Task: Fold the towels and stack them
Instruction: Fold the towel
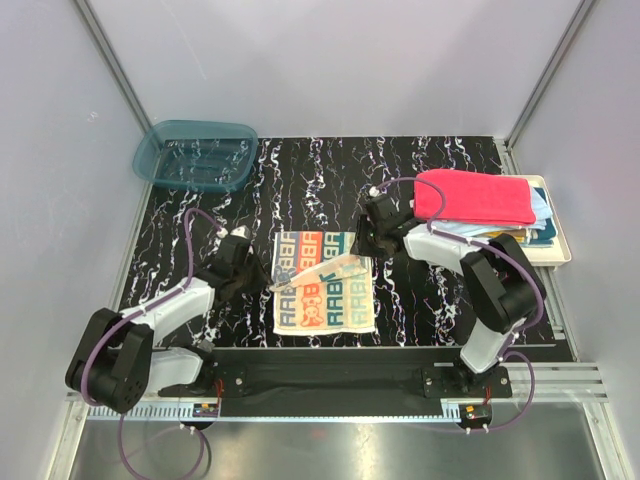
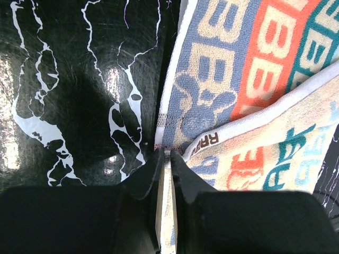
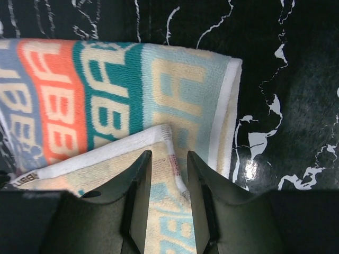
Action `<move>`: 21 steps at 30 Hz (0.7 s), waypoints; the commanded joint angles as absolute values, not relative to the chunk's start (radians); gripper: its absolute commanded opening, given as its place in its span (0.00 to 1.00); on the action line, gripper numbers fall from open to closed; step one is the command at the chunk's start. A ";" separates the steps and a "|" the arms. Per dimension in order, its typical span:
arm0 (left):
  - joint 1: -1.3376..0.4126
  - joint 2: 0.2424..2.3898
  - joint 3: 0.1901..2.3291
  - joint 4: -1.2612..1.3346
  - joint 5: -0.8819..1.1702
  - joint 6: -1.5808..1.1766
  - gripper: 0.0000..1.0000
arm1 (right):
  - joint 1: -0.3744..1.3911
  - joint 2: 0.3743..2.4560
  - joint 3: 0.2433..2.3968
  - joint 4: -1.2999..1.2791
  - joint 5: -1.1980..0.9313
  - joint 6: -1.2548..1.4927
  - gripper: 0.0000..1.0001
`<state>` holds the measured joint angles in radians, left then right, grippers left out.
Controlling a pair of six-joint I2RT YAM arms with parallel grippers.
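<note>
Black, white-veined table [image 1: 430,180] inside pale walls. I read the lettered towel [image 1: 325,300] spread at the table's middle, with its far edge turned over toward the arms. The teal bin [image 1: 195,155] sits far left of that towel. The cream tray [image 1: 560,248] is to its right, carrying a towel stack [image 1: 480,200], red-pink on top. Left gripper [image 2: 165,153] pinches the folded edge's left end, jaws nearly closed. Right gripper [image 3: 168,156] straddles the right corner, jaws partly open.
</note>
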<state>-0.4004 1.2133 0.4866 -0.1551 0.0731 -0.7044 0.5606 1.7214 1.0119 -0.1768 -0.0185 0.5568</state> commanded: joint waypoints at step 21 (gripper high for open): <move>-0.403 1.149 0.555 -0.167 0.106 -0.681 0.00 | 0.566 1.675 1.040 -0.190 -0.022 0.515 0.03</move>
